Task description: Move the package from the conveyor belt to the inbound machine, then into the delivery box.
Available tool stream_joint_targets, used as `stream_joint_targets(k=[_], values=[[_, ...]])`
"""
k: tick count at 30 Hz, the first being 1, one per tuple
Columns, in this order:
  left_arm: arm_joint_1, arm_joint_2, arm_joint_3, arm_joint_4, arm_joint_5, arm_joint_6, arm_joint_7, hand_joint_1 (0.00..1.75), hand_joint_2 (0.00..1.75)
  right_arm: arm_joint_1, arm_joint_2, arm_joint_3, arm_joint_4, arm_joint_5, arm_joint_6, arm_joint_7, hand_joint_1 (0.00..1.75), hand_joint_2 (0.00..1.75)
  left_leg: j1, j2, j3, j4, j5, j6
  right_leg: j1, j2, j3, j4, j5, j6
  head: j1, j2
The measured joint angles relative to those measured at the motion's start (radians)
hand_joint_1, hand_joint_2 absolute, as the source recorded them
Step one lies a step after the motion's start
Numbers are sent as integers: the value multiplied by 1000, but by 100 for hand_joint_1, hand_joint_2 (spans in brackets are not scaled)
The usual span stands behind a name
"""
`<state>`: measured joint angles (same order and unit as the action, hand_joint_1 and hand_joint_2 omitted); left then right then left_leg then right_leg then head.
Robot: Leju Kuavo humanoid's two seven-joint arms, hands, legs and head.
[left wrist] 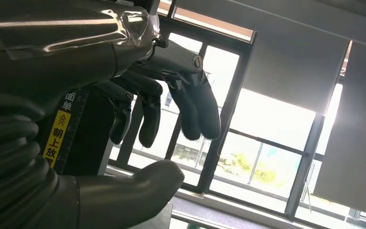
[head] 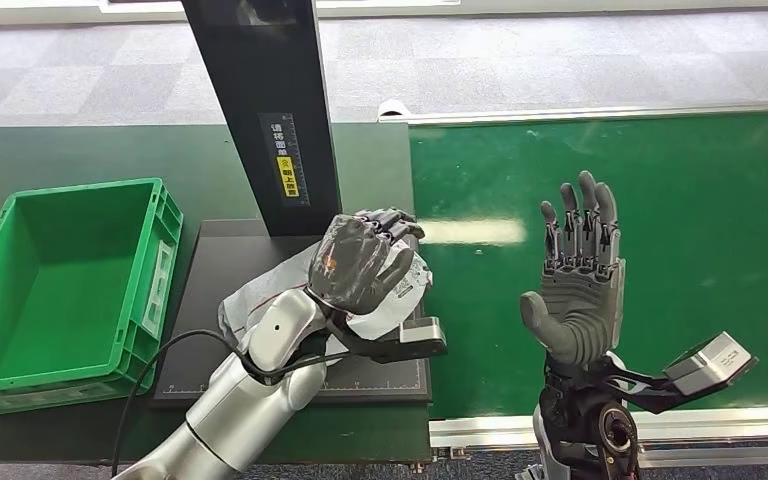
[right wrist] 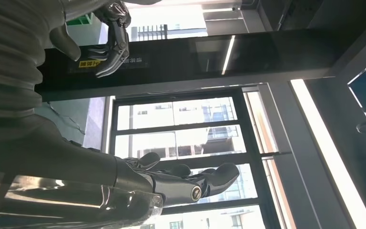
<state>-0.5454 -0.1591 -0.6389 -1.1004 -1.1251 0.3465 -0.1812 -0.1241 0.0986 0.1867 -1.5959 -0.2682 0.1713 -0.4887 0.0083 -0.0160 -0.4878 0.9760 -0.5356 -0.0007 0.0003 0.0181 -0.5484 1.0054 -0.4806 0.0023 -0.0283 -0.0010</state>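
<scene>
Left hand point(head: 360, 262) grips the white package point(head: 400, 290) from above, on the inbound machine's black scan plate point(head: 220, 270). Green delivery box point(head: 150, 300) sits just left of the plate: short leftward carry, left arm nearer. Right hand point(head: 577, 285) released, fingers spread over the conveyor belt point(head: 700, 230).

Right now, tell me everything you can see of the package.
The package is a soft white-grey plastic mailer bag, crumpled and glossy, with no label readable. The left hand grips it from above, hiding much of its middle; its wrinkled ends stick out on both sides of the hand. It is over the dark platform of the inbound machine, just in front of the black column. Whether it rests on the platform or is held just above it cannot be told. The green box stands apart from it.
</scene>
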Motion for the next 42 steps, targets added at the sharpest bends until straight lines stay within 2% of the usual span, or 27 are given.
stream_joint_targets(k=[5, 12, 17, 32, 42], values=[[-23, 4, 16, 57, -33, -21, 32, 0, 175, 5, 12, -5, -9, 17, 1, 7, 0, 175, 0, 0, 0, 0, 0, 0, 0, 0, 0, 0, 0, 0, 0, 0], [-106, -21, 42, 365, -94, -79, 79, 0, 175, 6, 28, -14, -9, 45, 20, 12, 0, 175, 0, 0, 0, 0, 0, 0, 0, 0, 0, 0, 0, 0, 0, 0], [-129, -31, 50, 485, -103, -82, 82, 0, 175, 6, 30, -17, -9, 50, 21, 15, 0, 175, 0, 0, -1, 0, 0, 0, 0, 0, -1, 0, 0, 0, 0, 0], [-146, -45, 58, 568, -107, -94, 89, 0, 175, 6, 30, -18, -9, 53, 21, 18, 0, 175, 0, 0, -1, 0, 0, 0, 0, 0, -1, 0, 0, 0, 0, 0], [-188, -57, 54, 646, -232, -174, 211, 0, 175, 1, 35, -18, -9, 74, -1, 14, 0, 175, 0, 0, 0, 0, 0, 0, 0, 0, 1, 0, 0, 0, 0, 0]])
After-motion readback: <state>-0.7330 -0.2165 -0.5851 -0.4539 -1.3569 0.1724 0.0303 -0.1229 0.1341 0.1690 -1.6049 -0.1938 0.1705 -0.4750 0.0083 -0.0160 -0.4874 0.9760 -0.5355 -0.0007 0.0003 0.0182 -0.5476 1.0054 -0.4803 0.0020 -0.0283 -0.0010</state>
